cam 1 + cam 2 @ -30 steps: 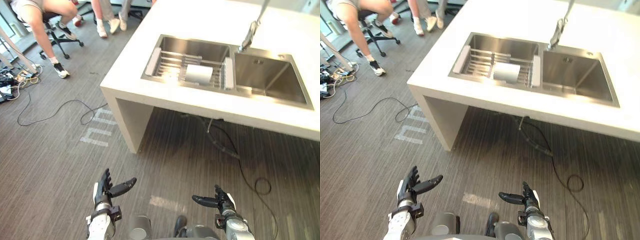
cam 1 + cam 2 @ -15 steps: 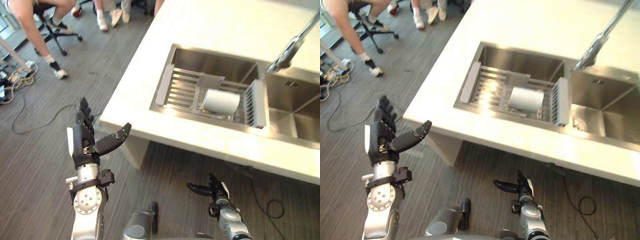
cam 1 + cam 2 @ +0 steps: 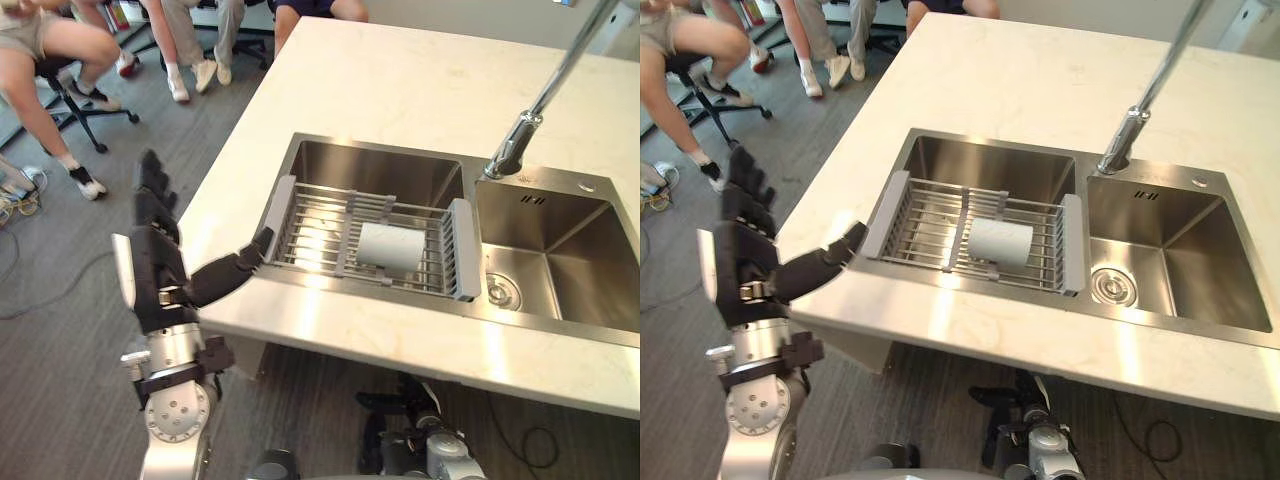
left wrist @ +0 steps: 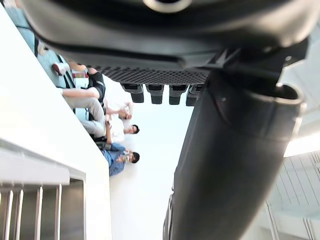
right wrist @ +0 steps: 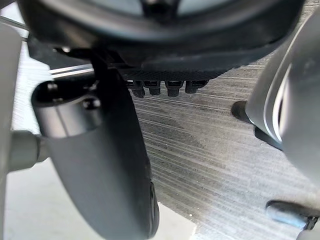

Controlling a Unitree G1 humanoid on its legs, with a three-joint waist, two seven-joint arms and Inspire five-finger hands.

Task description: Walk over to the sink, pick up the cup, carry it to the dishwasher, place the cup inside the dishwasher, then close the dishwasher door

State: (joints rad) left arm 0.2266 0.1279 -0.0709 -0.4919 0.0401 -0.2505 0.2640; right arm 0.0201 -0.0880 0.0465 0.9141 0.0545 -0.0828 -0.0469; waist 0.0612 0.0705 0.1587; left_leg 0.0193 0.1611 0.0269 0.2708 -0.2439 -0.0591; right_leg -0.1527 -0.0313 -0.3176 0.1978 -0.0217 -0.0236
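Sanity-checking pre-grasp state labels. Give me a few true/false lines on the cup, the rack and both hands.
1. The cup lies on its side on the rack in the left basin. True.
2. The left hand grips the cup. False: it is open, raised by the counter edge, apart from the cup.
3. The right hand reaches over the rack. False: it hangs open, low, below the counter.
4. The faucet stands behind the divide between the basins. True.
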